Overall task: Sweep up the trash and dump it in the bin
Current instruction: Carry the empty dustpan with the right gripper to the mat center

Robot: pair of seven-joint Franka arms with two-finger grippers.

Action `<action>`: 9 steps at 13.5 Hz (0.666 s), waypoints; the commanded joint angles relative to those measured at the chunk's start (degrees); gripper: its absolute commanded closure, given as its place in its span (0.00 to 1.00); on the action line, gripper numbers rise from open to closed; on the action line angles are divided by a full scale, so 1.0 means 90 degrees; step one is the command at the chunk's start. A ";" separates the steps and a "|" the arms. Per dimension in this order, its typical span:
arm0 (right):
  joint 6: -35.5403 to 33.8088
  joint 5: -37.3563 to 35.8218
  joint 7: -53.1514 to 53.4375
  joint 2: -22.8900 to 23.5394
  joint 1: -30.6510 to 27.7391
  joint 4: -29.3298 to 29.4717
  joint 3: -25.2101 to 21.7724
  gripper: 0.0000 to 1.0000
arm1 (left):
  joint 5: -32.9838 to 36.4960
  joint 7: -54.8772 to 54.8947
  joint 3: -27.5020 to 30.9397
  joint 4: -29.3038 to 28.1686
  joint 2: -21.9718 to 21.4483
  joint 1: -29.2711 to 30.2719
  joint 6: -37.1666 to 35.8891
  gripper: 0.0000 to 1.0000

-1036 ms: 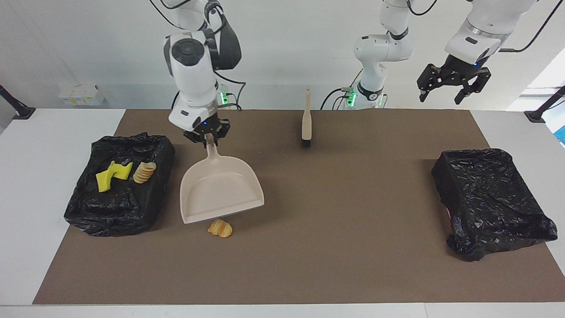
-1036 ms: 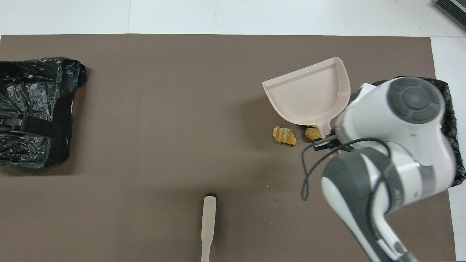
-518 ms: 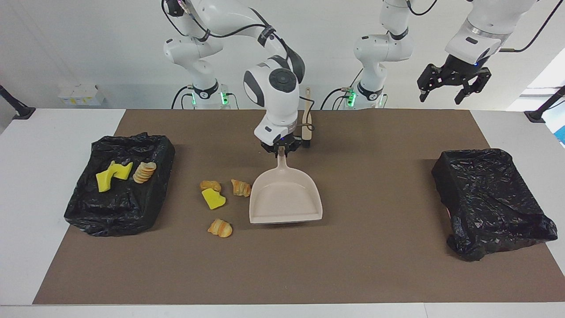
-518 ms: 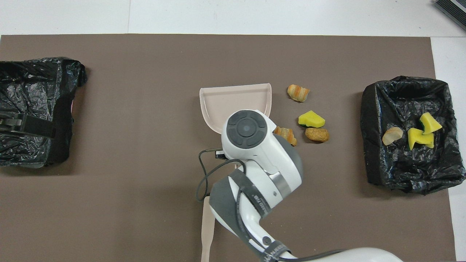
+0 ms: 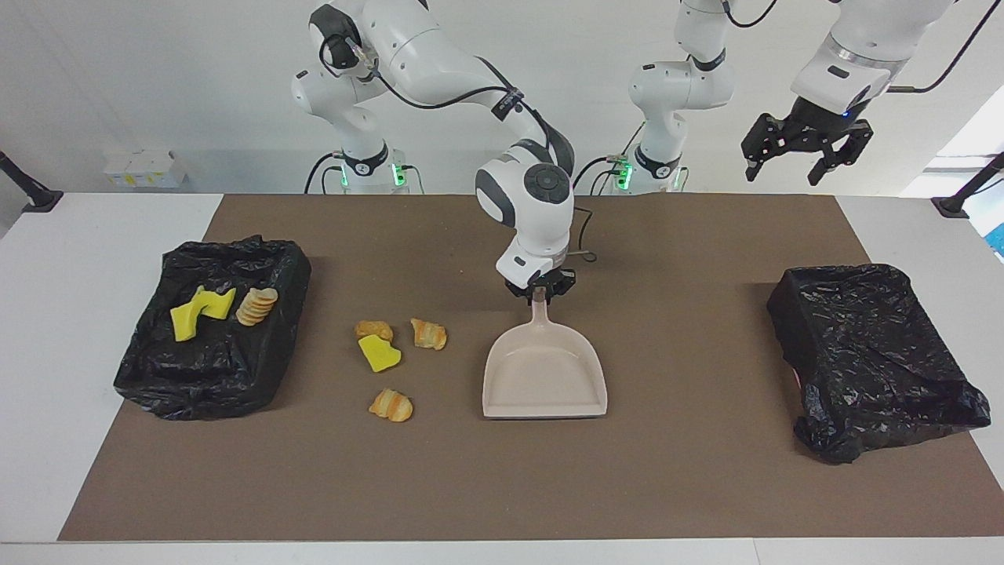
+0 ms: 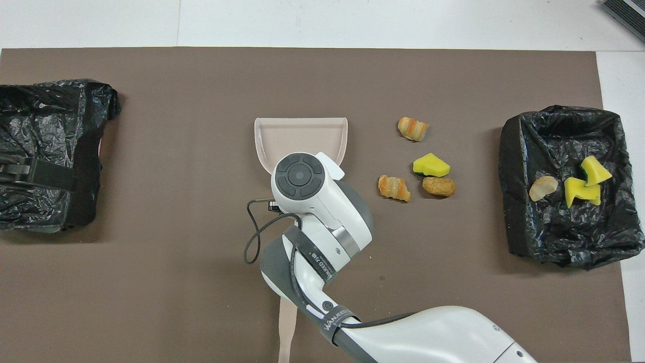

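The right arm (image 6: pixel 322 252), its grey band reading "WANJEE…", reached from its base to the middle of the worktop (image 5: pixel 502 486), wrist pointing down. The right gripper (image 5: pixel 540 292) was opening around the handle of the beige dustpan (image 5: pixel 544 377), which lay flat on the mat. The left arm waited, its left gripper (image 5: pixel 808 149) spread wide above its end. Three scraps sat in the black-lined bin (image 5: pixel 212 377). Four trash scraps (image 5: pixel 379 355) lay between bin and dustpan.
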 commanded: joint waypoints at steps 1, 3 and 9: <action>-0.0126 0.0158 0.0100 -0.0138 -0.0039 0.0112 -0.0048 0.00 | 0.0046 0.0010 -0.0004 -0.0100 -0.0115 0.0037 -0.0038 0.00; -0.0369 0.0148 0.0100 -0.0334 0.0048 0.0004 -0.0020 0.00 | 0.0046 0.0010 -0.0004 -0.0100 -0.0115 0.0037 -0.0038 0.00; -0.1151 0.0332 0.0089 -0.0919 0.0136 -0.0357 0.0439 0.00 | 0.0046 0.0010 -0.0004 -0.0100 -0.0124 0.0037 -0.0048 0.00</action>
